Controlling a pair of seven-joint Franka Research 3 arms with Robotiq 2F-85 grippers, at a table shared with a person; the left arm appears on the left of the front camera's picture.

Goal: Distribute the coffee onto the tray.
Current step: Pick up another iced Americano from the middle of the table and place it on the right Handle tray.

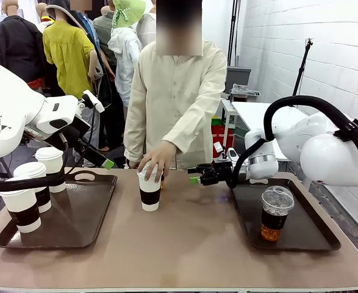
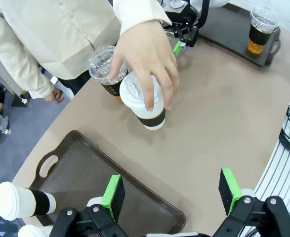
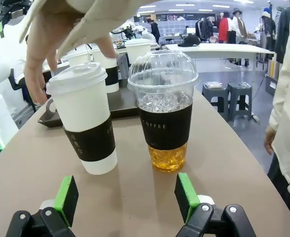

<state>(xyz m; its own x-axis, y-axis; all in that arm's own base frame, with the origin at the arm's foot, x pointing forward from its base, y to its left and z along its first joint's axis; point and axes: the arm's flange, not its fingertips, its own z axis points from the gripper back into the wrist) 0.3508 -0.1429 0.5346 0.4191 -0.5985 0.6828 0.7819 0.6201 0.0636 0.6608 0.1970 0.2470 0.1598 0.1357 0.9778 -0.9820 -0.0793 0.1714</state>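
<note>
Right hand [image 3: 127, 197] hung wide open and empty, facing a white lidded cup [image 3: 85, 123] and a dome-lidded amber drink [image 3: 165, 118] standing side by side mid-bench [image 1: 185, 250]. The person's hand [image 1: 157, 160] covered the white cup's lid. Left hand [image 2: 172, 195], also spread wide, hovered near the left tray [image 1: 81, 226], which held three white cups [image 1: 21, 210]. A second amber drink [image 1: 275, 213] stood on the right tray [image 1: 313, 238].

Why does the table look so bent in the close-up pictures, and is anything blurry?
Left wrist view: the wide-angle lens bows the table edge; right wrist view: the dome-lidded cup is sharp, its print readable; front view: even light, soft shadow by the white cup.
</note>
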